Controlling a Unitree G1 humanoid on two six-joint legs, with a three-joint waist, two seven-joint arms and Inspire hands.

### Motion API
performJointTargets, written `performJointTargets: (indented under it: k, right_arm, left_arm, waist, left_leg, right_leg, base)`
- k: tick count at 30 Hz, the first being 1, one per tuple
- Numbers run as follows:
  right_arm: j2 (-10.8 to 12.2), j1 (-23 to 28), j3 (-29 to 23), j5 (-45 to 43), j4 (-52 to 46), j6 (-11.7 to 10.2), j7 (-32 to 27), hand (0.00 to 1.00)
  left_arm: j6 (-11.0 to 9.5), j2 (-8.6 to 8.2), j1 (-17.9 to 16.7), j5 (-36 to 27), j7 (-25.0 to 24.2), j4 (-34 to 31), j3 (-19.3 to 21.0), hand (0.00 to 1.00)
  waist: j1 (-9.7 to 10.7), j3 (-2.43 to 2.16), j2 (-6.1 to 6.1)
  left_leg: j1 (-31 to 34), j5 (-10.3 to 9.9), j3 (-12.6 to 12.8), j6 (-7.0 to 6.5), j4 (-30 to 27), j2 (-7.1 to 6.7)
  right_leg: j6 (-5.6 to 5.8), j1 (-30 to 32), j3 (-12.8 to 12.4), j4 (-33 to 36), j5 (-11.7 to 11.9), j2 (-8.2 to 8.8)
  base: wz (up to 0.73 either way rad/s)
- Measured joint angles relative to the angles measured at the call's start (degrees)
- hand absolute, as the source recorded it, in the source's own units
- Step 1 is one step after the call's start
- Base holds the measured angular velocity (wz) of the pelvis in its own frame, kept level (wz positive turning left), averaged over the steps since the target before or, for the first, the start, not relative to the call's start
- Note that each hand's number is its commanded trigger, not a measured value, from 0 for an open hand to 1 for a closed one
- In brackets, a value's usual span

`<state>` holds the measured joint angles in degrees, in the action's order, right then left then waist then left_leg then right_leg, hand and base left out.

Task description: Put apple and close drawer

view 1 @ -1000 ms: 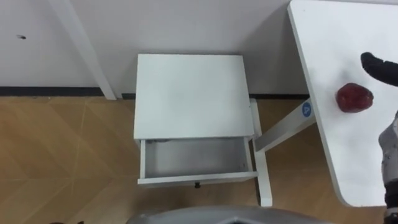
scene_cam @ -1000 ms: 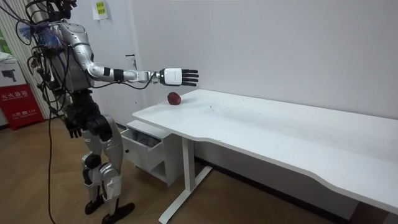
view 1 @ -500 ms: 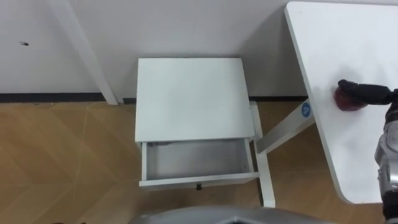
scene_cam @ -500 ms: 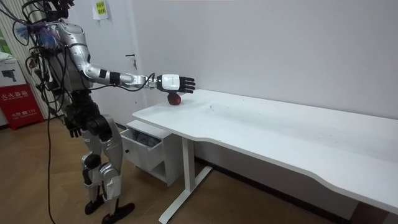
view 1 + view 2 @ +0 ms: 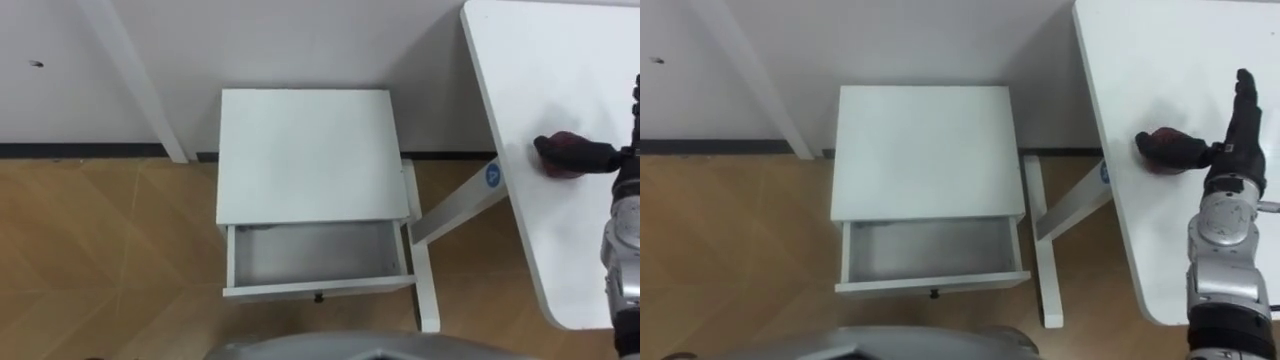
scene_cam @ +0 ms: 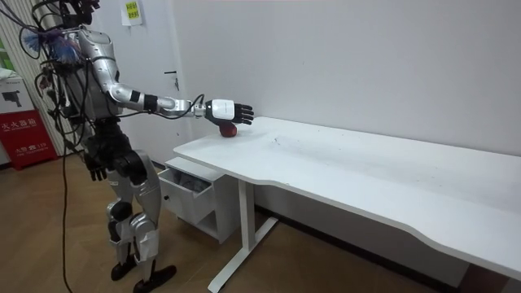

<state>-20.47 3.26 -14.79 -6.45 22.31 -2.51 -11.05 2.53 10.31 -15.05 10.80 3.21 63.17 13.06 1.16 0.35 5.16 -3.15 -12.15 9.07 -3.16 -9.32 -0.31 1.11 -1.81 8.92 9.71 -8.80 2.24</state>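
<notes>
A dark red apple (image 5: 1162, 134) lies near the left end of the white table (image 5: 560, 260). My right hand (image 5: 1232, 160) rests beside and over it, the thumb laid across the apple and the fingers stretched straight past it. In the room view the right hand (image 6: 224, 108) sits on top of the apple (image 6: 229, 129). Left of the table a low white cabinet (image 5: 305, 150) stands with its drawer (image 5: 315, 255) pulled out and nothing inside. My left hand (image 6: 96, 170) hangs by my hip. I stand in front of the cabinet, right arm stretched out.
The table's white leg and foot (image 5: 425, 270) run close along the right side of the drawer. A white wall is behind the cabinet, with a slanted white post (image 5: 140, 90) at the left. Wood floor (image 5: 110, 260) lies left of the drawer.
My right hand has come down from above and beyond the apple onto it, and the thumb now lies across the apple. Cabinet and drawer have not moved.
</notes>
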Motion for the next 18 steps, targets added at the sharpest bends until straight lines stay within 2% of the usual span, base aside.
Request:
performJointTargets:
  k: [4, 7, 8, 12, 18]
  right_arm:
    - [0.0, 0.1, 0.1, -1.3, -0.1, -0.7, 0.0, 0.0]
    - [0.1, 1.6, 0.8, -1.7, -0.3, -1.7, 0.0, 0.0]
    - [0.1, 2.8, 1.8, -2.0, -0.8, -1.7, 0.1, 0.0]
    - [0.7, 5.1, 3.7, -2.6, -0.5, -1.7, 1.7, 0.0]
    - [0.8, 5.1, 4.6, -2.7, 2.5, -3.0, 3.6, 0.0]
  left_arm:
    - [-0.7, 0.02, 1.0, -0.1, 0.0, 0.8, 0.0, 0.0]
    - [-0.9, -0.08, 1.0, -0.3, 0.1, 1.0, -0.2, 0.0]
    - [-1.3, -0.07, 1.0, -0.3, 0.1, 0.9, -0.3, 0.0]
    - [-1.6, -0.07, 1.0, -0.2, 0.4, 1.1, -0.6, 0.0]
    - [-2.4, 0.06, 1.0, -0.1, 0.8, 1.0, -1.5, 0.0]
  waist:
    - [-0.2, -0.2, -0.25]
    - [-0.1, -0.88, -0.63]
    - [-0.2, -0.94, -0.7]
    - [-0.2, -0.92, -0.73]
    - [-0.2, -0.65, -0.23]
  left_leg:
    - [0.0, 0.0, 0.1, 0.0, -0.1, 0.0]
    - [-0.2, 0.0, 0.2, 0.0, -0.1, 0.0]
    - [-0.3, 0.0, 0.2, 0.01, -0.1, 0.02]
    - [-0.4, 0.0, 0.2, 0.01, -0.1, 0.04]
    - [-0.5, 0.0, 0.1, 0.01, 0.0, 0.08]
  right_leg:
    - [0.0, 0.0, 0.0, 0.0, 0.0, -0.02]
    - [0.0, -0.2, -0.1, -0.1, 0.0, -0.02]
    - [0.0, -0.3, -0.1, -0.1, 0.0, -0.02]
    - [-0.01, -0.4, -0.1, 0.0, 0.0, -0.01]
    - [-0.1, -0.5, 0.1, 0.1, 0.1, 0.0]
  base:
    - [0.0]
    - [0.0]
    - [0.0]
    - [0.0]
    - [0.0]
